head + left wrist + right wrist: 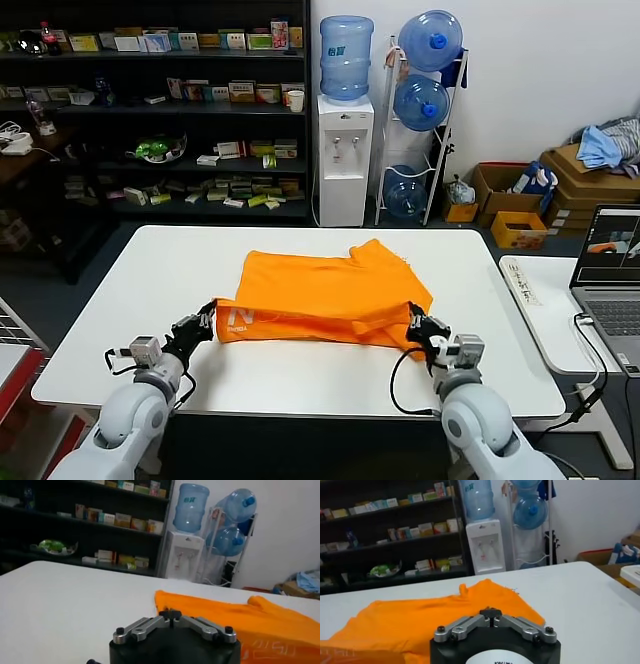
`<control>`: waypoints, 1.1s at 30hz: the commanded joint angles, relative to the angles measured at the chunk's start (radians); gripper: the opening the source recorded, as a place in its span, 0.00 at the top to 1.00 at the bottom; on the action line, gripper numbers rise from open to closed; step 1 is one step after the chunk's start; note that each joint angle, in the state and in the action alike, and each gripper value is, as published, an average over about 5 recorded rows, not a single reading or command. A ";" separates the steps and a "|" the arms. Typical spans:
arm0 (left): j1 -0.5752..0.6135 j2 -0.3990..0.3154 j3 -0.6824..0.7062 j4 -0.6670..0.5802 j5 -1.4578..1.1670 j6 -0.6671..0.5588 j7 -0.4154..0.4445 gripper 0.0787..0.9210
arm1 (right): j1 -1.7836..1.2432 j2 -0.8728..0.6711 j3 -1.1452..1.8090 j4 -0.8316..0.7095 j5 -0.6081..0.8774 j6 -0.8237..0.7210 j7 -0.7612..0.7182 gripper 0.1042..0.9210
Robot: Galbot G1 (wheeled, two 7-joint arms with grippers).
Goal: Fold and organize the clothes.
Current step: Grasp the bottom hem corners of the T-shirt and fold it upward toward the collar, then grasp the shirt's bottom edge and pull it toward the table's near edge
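The orange T-shirt [325, 295] lies mid-table [130, 300], partly folded — its near edge lifted, pinched at each corner by the left gripper [208, 318] and right gripper [414, 325], jaws closed on cloth. More folds remain, I'd judge.

The head camera looked forward and down over the white table [120, 300], while both wrist cameras sat low and close behind their grippers, all sharing the orange T-shirt [320, 295] and water dispenser [345, 160].
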 commanded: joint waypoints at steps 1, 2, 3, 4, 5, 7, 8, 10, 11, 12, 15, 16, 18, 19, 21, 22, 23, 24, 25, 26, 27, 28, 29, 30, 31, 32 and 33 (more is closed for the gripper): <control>-0.118 -0.008 0.064 0.108 0.016 -0.014 0.004 0.98 | 0.162 0.003 -0.060 -0.119 0.042 -0.012 0.010 0.98; -0.121 -0.009 0.067 0.110 0.016 -0.012 0.005 0.98 | 0.168 0.006 -0.064 -0.125 0.042 -0.014 0.010 0.98; -0.123 -0.010 0.070 0.112 0.017 -0.010 0.006 0.98 | 0.176 0.010 -0.069 -0.131 0.041 -0.015 0.010 0.98; -0.125 -0.011 0.073 0.115 0.017 -0.007 0.007 0.98 | 0.181 0.012 -0.073 -0.137 0.040 -0.017 0.010 0.98; -0.127 -0.012 0.076 0.118 0.018 -0.006 0.010 0.98 | 0.185 0.015 -0.077 -0.142 0.037 -0.019 0.009 0.98; -0.132 -0.014 0.082 0.125 0.023 -0.004 0.015 0.98 | 0.194 0.021 -0.085 -0.153 0.030 -0.025 0.006 0.98; -0.134 -0.016 0.084 0.129 0.027 -0.003 0.018 0.98 | 0.197 0.023 -0.087 -0.157 0.026 -0.027 0.003 0.97; -0.140 -0.022 0.089 0.136 0.035 -0.004 0.022 0.95 | 0.203 0.027 -0.090 -0.167 0.018 -0.028 -0.006 0.94; -0.142 -0.024 0.091 0.139 0.037 -0.004 0.023 0.93 | 0.205 0.028 -0.091 -0.170 0.016 -0.026 -0.011 0.91; -0.145 -0.026 0.092 0.140 0.038 -0.004 0.024 0.90 | 0.206 0.029 -0.090 -0.174 0.012 -0.025 -0.017 0.88; -0.145 -0.028 0.096 0.140 0.039 -0.002 0.024 0.79 | 0.207 0.029 -0.089 -0.179 0.002 -0.026 -0.034 0.77; -0.142 -0.027 0.096 0.137 0.039 0.001 0.022 0.75 | 0.204 0.028 -0.088 -0.179 -0.004 -0.028 -0.042 0.74; -0.131 -0.025 0.091 0.127 0.039 0.007 0.018 0.69 | 0.191 0.024 -0.081 -0.172 -0.019 -0.032 -0.055 0.66; -0.121 -0.023 0.086 0.118 0.039 0.013 0.015 0.65 | 0.181 0.021 -0.075 -0.165 -0.028 -0.034 -0.062 0.63; -0.086 -0.015 0.073 0.087 0.037 0.035 0.006 0.59 | 0.144 0.008 -0.055 -0.139 -0.051 -0.041 -0.072 0.56; -0.062 -0.009 0.065 0.067 0.036 0.048 0.000 0.55 | 0.123 -0.001 -0.043 -0.122 -0.063 -0.043 -0.077 0.53; -0.034 -0.001 0.057 0.042 0.035 0.064 -0.005 0.52 | 0.092 -0.017 -0.029 -0.100 -0.078 -0.044 -0.084 0.49; -0.003 0.008 0.050 0.017 0.034 0.080 -0.010 0.49 | 0.056 -0.037 -0.016 -0.076 -0.093 -0.045 -0.092 0.45; 0.025 0.017 0.043 -0.006 0.034 0.093 -0.012 0.44 | 0.021 -0.058 -0.004 -0.053 -0.104 -0.047 -0.100 0.42; 0.053 0.024 0.037 -0.026 0.034 0.102 -0.012 0.41 | -0.018 -0.080 0.008 -0.030 -0.110 -0.049 -0.108 0.39; 0.079 0.031 0.031 -0.044 0.034 0.110 -0.010 0.38 | -0.061 -0.104 0.021 -0.009 -0.114 -0.051 -0.119 0.34; 0.099 0.034 0.026 -0.055 0.034 0.113 -0.008 0.34 | -0.093 -0.119 0.030 0.006 -0.115 -0.053 -0.125 0.31; 0.114 0.035 0.022 -0.063 0.034 0.115 -0.005 0.31 | -0.123 -0.132 0.041 0.019 -0.114 -0.054 -0.131 0.28; 0.127 0.035 0.019 -0.070 0.034 0.115 -0.003 0.28 | -0.152 -0.141 0.051 0.030 -0.113 -0.055 -0.138 0.24; 0.135 0.033 0.017 -0.073 0.034 0.115 -0.002 0.24 | -0.172 -0.147 0.058 0.039 -0.112 -0.055 -0.142 0.21; 0.139 0.030 0.017 -0.075 0.034 0.114 0.001 0.21 | -0.189 -0.149 0.065 0.048 -0.111 -0.056 -0.145 0.18; 0.143 0.026 0.016 -0.076 0.034 0.113 0.003 0.18 | -0.205 -0.150 0.071 0.057 -0.110 -0.058 -0.149 0.16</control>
